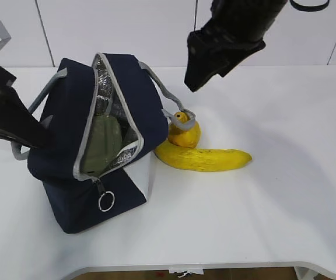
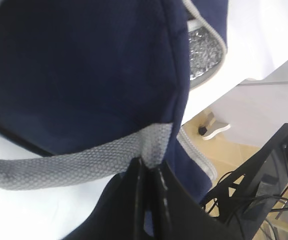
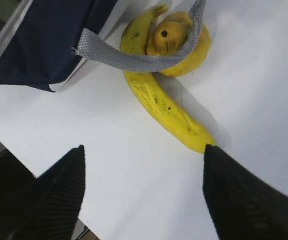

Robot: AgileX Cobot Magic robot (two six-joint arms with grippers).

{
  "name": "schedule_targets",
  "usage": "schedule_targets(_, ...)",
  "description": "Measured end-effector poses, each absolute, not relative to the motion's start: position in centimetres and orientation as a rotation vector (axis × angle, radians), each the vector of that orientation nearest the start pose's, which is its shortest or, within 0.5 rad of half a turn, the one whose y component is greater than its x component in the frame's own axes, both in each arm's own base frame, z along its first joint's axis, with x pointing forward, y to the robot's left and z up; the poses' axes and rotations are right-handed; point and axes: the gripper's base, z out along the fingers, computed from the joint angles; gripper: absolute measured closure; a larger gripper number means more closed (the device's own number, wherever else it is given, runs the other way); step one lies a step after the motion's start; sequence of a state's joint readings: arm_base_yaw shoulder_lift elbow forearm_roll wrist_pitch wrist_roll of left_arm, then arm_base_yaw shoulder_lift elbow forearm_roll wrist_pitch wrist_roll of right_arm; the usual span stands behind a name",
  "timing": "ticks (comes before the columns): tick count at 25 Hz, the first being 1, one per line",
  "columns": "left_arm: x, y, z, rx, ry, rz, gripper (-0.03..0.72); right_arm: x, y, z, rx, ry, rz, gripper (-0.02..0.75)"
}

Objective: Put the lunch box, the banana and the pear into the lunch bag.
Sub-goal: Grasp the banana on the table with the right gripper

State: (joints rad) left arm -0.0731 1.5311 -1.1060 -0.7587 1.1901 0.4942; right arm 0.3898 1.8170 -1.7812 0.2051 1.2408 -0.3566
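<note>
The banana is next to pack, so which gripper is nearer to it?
Right. The right gripper hangs open above the banana, apart from it. The left gripper is shut on the lunch bag handle, at the bag's far side from the fruit.

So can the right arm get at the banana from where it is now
Probably yes. The right hand hangs open above the banana, whose outer half lies bare on the table. The bag's grey handle drapes over the pear and the banana's near end only.
</note>
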Motion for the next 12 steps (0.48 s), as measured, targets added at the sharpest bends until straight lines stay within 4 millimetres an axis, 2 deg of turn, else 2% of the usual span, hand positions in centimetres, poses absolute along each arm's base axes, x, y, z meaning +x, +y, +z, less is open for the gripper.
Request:
schedule_targets(4,27.71,-7.74,27.42,0.416,2.770,-0.972,0.694,34.18,15.48,33.79,-1.004,2.591,0.220,0.176)
schedule_targets(12,27.67,-7.68,27.36,0.424,2.776,-0.961,0.694,34.10,15.44,33.75,-1.008,2.592,0.220,0.176)
